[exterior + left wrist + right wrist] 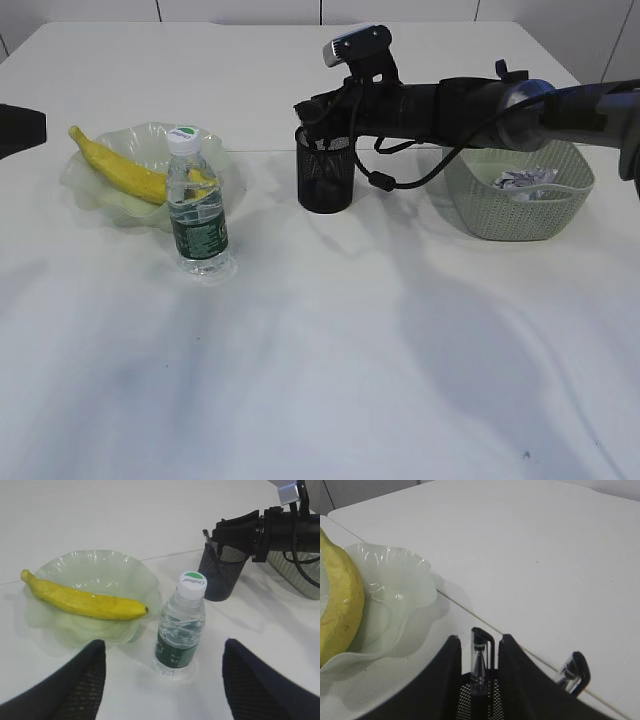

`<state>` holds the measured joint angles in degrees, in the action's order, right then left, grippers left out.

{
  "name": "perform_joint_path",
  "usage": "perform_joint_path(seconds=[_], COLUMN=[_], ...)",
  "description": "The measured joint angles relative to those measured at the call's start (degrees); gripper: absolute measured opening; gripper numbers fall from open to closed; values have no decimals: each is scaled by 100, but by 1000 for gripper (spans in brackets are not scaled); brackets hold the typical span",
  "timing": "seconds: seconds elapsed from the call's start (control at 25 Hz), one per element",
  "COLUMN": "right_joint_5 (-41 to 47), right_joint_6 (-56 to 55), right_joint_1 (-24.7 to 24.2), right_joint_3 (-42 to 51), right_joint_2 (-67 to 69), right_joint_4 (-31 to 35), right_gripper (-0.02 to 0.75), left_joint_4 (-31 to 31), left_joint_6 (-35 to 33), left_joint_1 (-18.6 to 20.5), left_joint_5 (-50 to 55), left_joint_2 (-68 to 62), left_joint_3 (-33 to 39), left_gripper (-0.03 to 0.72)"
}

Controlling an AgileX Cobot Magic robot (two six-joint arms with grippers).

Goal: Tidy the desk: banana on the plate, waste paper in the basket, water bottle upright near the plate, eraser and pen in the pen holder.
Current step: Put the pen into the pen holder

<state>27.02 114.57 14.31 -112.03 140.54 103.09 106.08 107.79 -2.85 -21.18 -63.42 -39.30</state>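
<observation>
Pen (480, 666) standing upright between the right gripper's (479, 680) fingers, long axis vertical, clip end up, lower part down inside the black mesh pen holder (326, 172). Those fingers are not pinching it. Second pen (572, 674) leaning in the same holder, clip end up, tilted right. Left gripper (162, 680) hanging open, empty, fingers clear of the water bottle (198, 205). Bottle upright, cap up, just beside the plate (100, 190). Banana (125, 172) lying on the plate, long axis running diagonally, stem toward far left. Crumpled waste paper (527, 183) inside the green basket (520, 215) at right.
</observation>
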Motion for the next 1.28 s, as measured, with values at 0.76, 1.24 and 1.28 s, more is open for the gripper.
perform_joint_path(seconds=[0.76,1.24,1.28], right_joint_5=[12,1292,1489], right_joint_6=[-2175,-6529,-6780], right_joint_1=[0,-12,-12], right_joint_3=[0,0,0], right_joint_2=[-1020,-1791,-1845], right_joint_4=[-2030,-6343,-6644], right_gripper=[224,225,225], left_joint_4=[0,0,0], left_joint_6=[0,0,0], left_joint_1=[0,0,0], left_joint_5=[93,102,102], left_joint_2=[0,0,0], left_joint_3=[0,0,0], left_gripper=[512,512,512])
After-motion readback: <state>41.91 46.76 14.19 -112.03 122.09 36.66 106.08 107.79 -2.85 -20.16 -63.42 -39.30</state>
